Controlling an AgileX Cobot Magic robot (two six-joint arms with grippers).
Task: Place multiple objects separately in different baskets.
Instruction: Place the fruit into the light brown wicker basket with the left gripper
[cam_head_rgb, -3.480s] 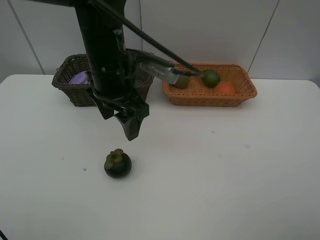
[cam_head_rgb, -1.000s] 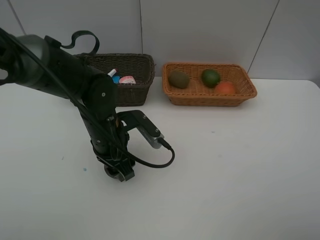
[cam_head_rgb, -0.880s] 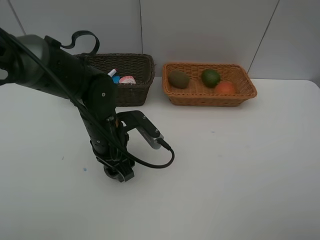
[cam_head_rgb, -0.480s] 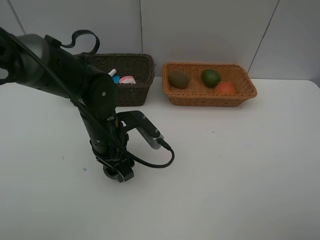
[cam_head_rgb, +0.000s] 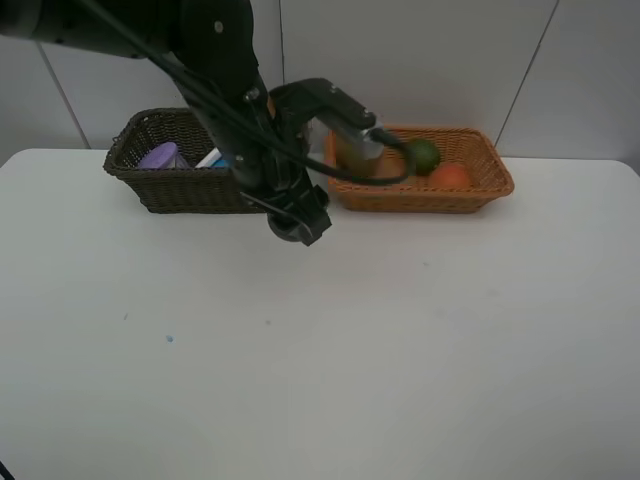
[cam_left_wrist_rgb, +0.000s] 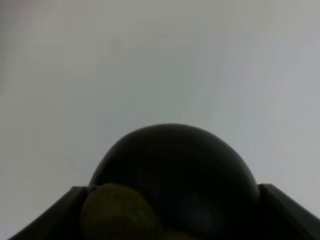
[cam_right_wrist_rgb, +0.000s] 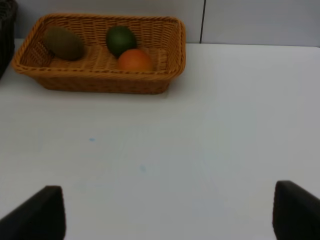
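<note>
The left arm has swung up off the table since a moment ago, when it was pressed low over the mangosteen; now the left gripper (cam_head_rgb: 297, 226) hangs in the air with its jaws clamped round the dark mangosteen (cam_left_wrist_rgb: 175, 175), which fills its wrist view; just behind the claw and to its left sits the dark brown basket (cam_head_rgb: 165, 185) with the purple-lidded tub (cam_head_rgb: 160, 156) in it; behind and to its right the light orange-tan basket (cam_right_wrist_rgb: 100, 75) holds the kiwi (cam_right_wrist_rgb: 63, 43), lime (cam_right_wrist_rgb: 120, 40) and orange-red fruit (cam_right_wrist_rgb: 134, 59); the right gripper (cam_right_wrist_rgb: 167, 212) stands wide open above the bare white table (cam_head_rgb: 420, 360), holding nothing.
</note>
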